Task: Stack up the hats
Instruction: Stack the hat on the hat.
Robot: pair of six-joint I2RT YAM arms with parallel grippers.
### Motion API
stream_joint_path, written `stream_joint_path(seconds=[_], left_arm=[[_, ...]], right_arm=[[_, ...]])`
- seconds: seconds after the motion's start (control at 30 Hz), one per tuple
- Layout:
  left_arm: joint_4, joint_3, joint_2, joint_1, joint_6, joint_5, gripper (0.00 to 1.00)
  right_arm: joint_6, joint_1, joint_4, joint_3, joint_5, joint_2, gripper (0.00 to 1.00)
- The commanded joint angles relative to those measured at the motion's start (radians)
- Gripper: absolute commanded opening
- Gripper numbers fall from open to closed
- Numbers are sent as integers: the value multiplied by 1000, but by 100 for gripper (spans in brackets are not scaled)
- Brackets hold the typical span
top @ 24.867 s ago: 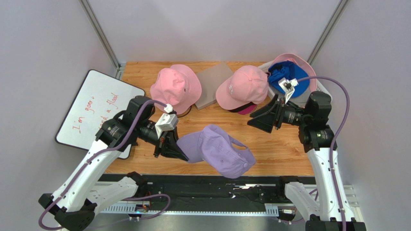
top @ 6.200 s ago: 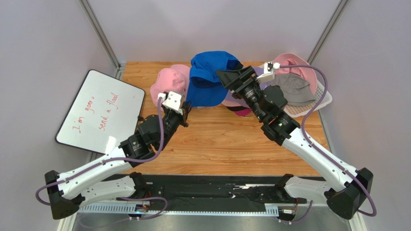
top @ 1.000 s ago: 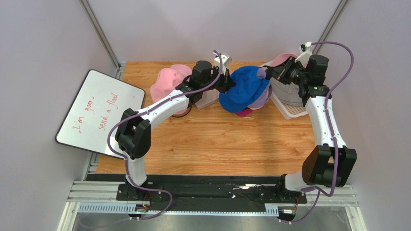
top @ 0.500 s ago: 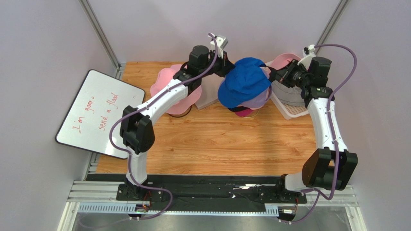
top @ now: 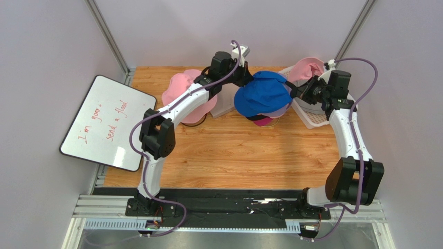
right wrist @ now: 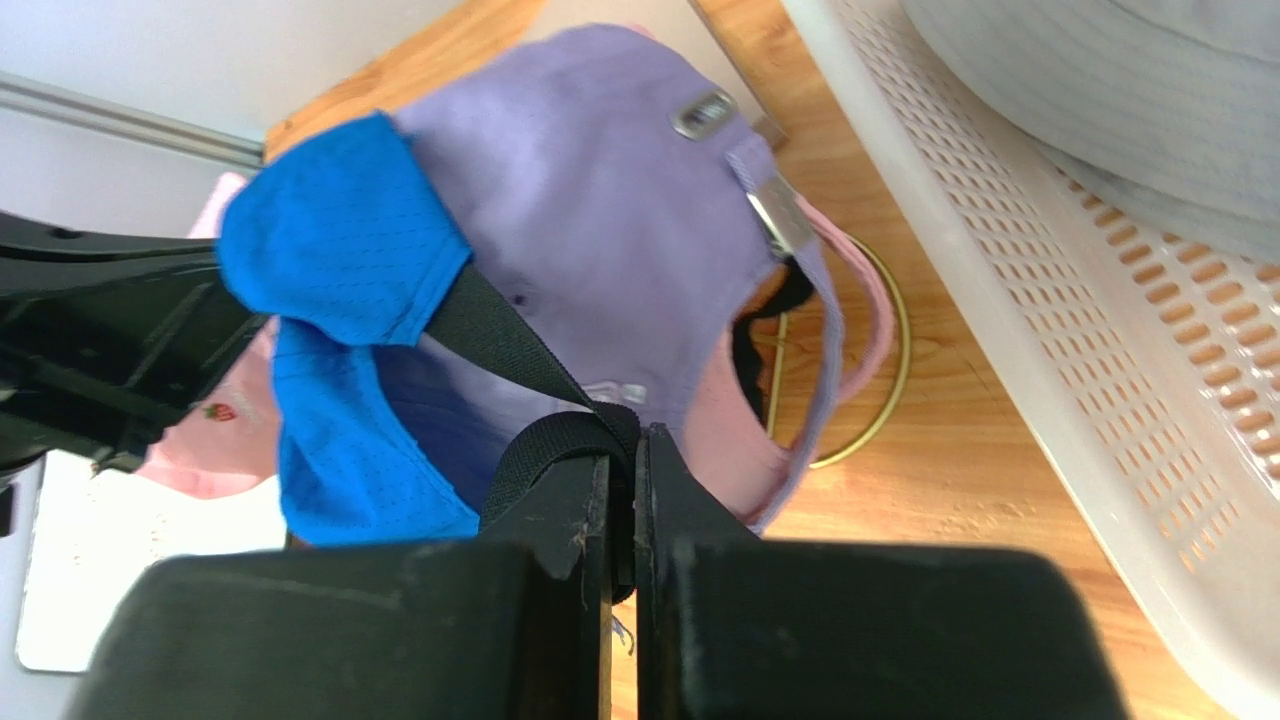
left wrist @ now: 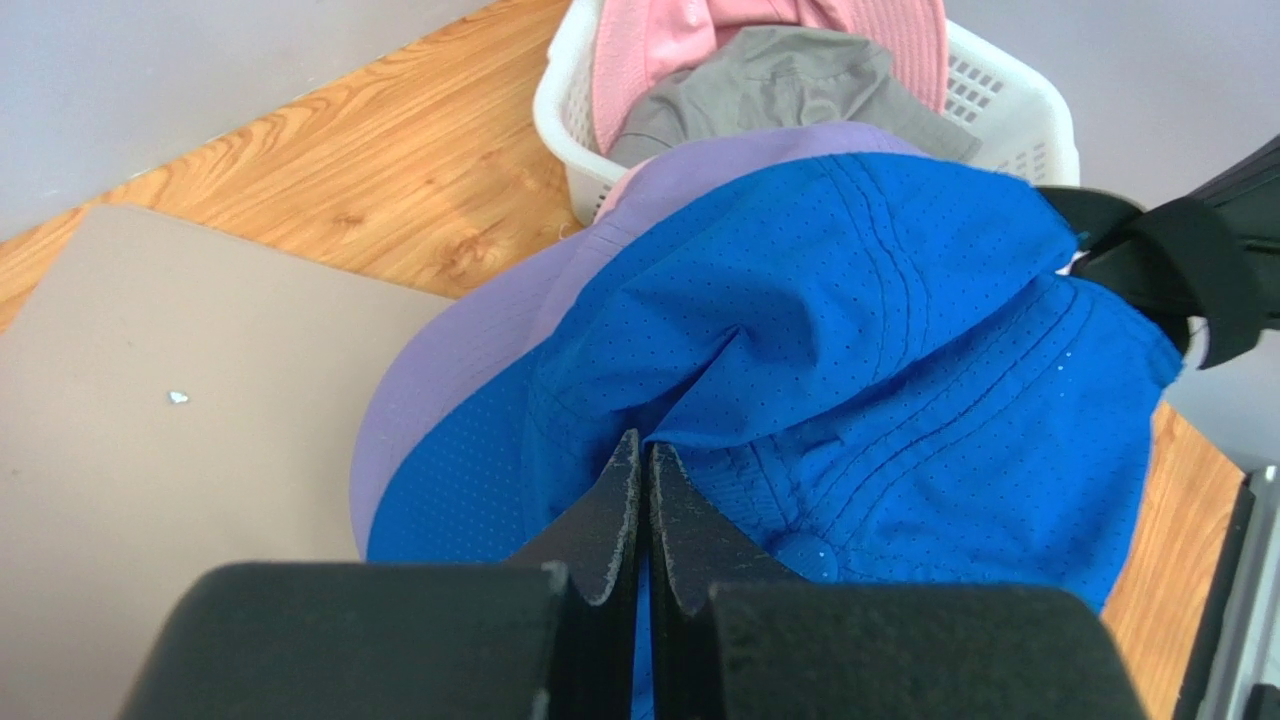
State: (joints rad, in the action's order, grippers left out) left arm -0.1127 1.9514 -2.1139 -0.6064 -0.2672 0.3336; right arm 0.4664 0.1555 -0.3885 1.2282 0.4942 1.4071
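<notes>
A blue cap [top: 261, 94] lies over a lavender cap [top: 281, 110] on the stack at the back middle of the table. My left gripper [top: 248, 78] is shut on a fold of the blue cap [left wrist: 842, 330], near its crown button. From the right, my right gripper [top: 297, 92] is shut on the blue cap's black back strap [right wrist: 526, 360]. In the right wrist view the lavender cap [right wrist: 601, 195] sits under the blue cap [right wrist: 338, 225], with a pink cap [right wrist: 721, 435] below it. A pink bucket hat [top: 179, 92] sits to the left.
A white mesh basket [top: 312, 118] at the back right holds a grey hat [left wrist: 781, 83] and a pink hat [top: 307, 69]. A gold wire ring [right wrist: 887, 390] is under the stack. A grey pad [top: 224, 101] lies beside it, and a whiteboard [top: 104, 122] at the left.
Both grippers are now shut on the blue cap. It rose a little and came back down over the lavender cap. My right gripper moved nearer and lower.
</notes>
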Motion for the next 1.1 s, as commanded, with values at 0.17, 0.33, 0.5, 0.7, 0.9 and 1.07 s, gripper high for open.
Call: stream_joint_path(seconds=[0.17,0.33,0.5,0.7,0.9,1.07], left_arm=[[45,7,6,2,-23,-1,0],[88,15,8,2,-47,25,0],[90,21,23,2,-55,38,23],[150,-20,86,-6,-64,44,61],[66,50,89,-76,63,-54,73],[27,125,36,-107,125,-114,78]], right_arm=[[-29,22,-6,-21,-138,27,0],[-29,24,-4,22,-170,87,0],[-32,24,-3,54,-190,144,0],[-23,23,14,74,-175,191,0],[-23,24,7,105,-195,230,0],[-23,21,7,93,-190,237,0]])
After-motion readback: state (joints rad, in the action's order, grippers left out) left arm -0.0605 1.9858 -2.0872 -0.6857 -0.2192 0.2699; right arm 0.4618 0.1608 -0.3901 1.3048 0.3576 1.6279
